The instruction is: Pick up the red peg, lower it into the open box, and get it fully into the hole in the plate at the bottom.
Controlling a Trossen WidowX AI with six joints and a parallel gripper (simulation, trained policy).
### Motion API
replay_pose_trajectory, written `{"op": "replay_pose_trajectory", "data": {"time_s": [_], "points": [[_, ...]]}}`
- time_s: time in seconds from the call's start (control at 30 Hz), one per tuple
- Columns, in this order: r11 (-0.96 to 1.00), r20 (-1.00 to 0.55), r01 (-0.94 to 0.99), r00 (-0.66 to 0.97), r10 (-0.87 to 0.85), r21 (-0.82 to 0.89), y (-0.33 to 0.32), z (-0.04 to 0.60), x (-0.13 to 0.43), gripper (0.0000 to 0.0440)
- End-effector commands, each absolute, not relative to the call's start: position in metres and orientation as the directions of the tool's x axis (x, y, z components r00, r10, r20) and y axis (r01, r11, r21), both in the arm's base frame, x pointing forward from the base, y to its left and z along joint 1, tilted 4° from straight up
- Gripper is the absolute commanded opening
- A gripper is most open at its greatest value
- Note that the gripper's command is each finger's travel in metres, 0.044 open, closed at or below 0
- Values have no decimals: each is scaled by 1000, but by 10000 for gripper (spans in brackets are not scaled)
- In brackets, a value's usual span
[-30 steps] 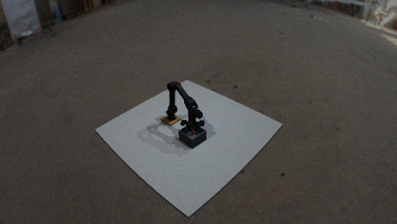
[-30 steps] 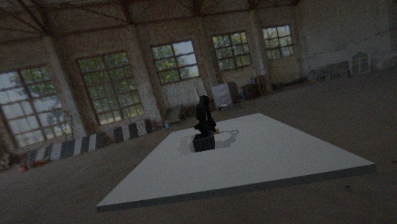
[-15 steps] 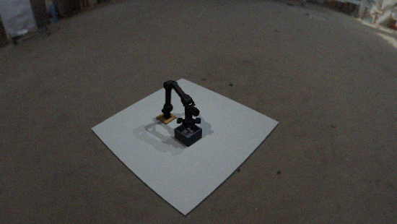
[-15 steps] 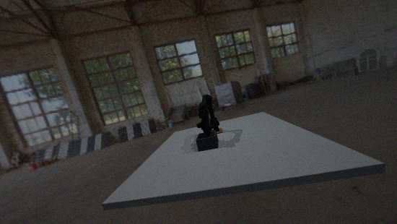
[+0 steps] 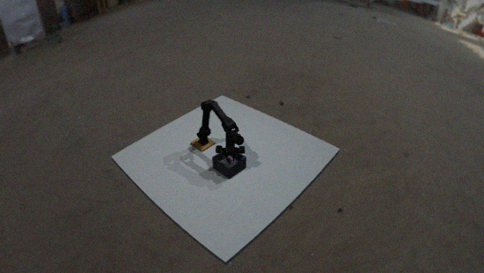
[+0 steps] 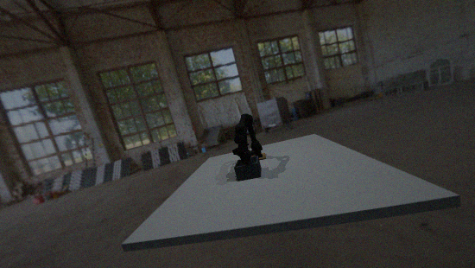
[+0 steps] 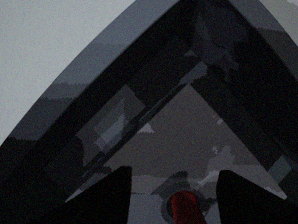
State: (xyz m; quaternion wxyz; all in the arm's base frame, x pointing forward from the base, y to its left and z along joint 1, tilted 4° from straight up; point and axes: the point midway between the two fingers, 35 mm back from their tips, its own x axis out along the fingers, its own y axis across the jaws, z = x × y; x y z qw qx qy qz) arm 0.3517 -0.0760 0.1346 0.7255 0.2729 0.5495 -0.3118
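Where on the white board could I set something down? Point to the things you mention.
On the board [image 5: 264,211] [image 6: 328,190]: between box [image 5: 229,171] [image 6: 248,172] and near corner, or toward the right corner in the top view. It's crowded around the arm [image 5: 218,114] [image 6: 243,130] and box.

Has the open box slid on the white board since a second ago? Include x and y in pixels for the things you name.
No. In the top view, the box [image 5: 229,171] [image 6: 248,172] [image 7: 100,60] shows no shift either way against the board's [image 5: 273,189] [image 6: 302,186] [image 7: 40,40] corners.
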Motion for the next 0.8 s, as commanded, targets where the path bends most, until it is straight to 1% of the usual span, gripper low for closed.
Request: {"op": "replay_pose_trajectory", "data": {"time_s": [0.0, 0.77], "points": [[662, -970, 749, 183, -158, 34, -82, 133, 354, 174], [640, -978, 768, 139, -156, 7, -114, 132, 360, 192]]}}
